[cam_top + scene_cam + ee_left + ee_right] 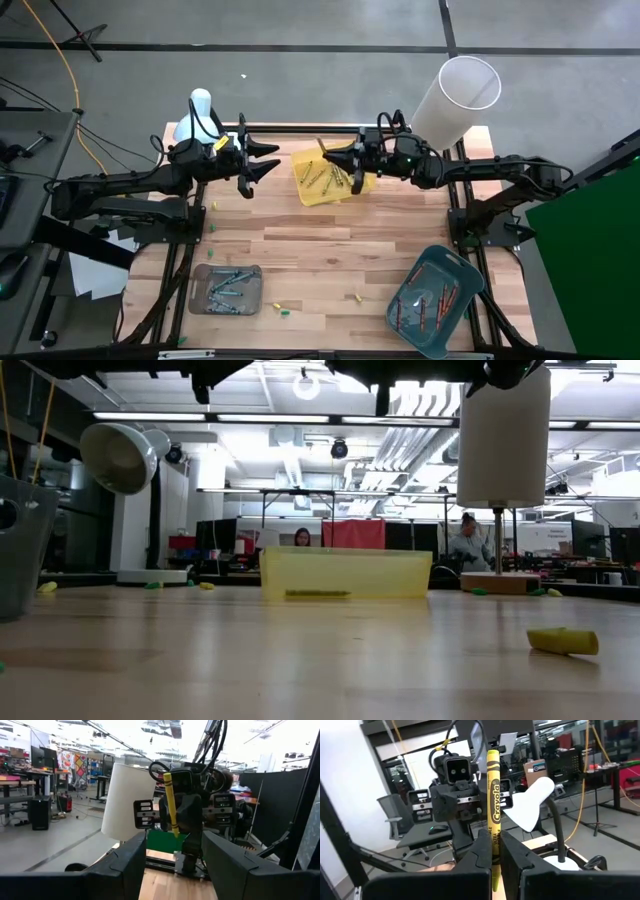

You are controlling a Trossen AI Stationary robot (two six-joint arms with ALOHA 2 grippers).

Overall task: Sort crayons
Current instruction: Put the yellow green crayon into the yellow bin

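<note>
Overhead, both arms are hanging above the table's far half, facing each other across the yellow tray [322,180]. Left gripper [270,160] is standing with fingers spread, empty, just left of the tray. Right gripper [334,157] is pinching a yellow crayon [357,178] over the tray, where more crayons [318,176] are lying. Low down, a crayon bit [562,641] is lying on the wood, nearer than the tray and to its right. Both wrist cameras are showing the crayon [493,822] standing upright, clamped between the right fingers [482,851].
</note>
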